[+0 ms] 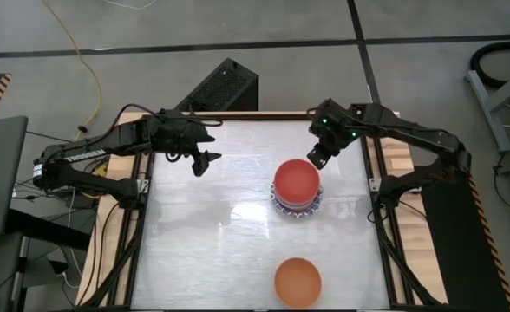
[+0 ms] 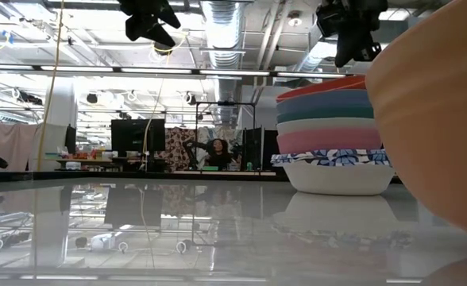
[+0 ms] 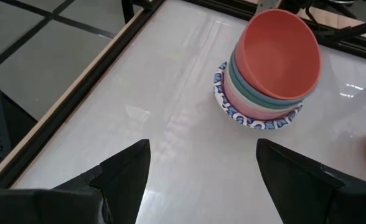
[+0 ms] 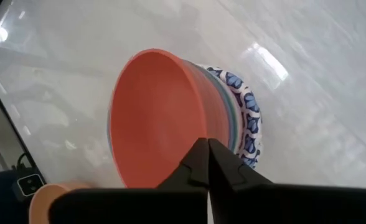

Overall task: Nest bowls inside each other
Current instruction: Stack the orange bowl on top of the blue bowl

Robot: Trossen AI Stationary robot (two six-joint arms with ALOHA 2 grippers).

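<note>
A stack of nested bowls (image 1: pixel 297 192) stands on the table right of centre. A red bowl (image 4: pixel 152 118) is on top, blue, green, cream and pink rims (image 2: pixel 329 119) show under it, and a blue-and-white patterned bowl (image 2: pixel 333 171) is at the bottom, resting on its base. An orange bowl (image 1: pixel 297 282) sits alone at the near edge. My right gripper (image 4: pixel 206 146) is shut with nothing between its fingers. It hangs just above the far rim of the stack, clear of it. My left gripper (image 3: pixel 201 149) is open and hovers over the far left of the table.
The white tabletop (image 1: pixel 212 243) lies bare between the stack and the left rail. A black box (image 1: pixel 225 87) stands just beyond the far edge. Wooden side rails (image 1: pixel 147 217) line both sides.
</note>
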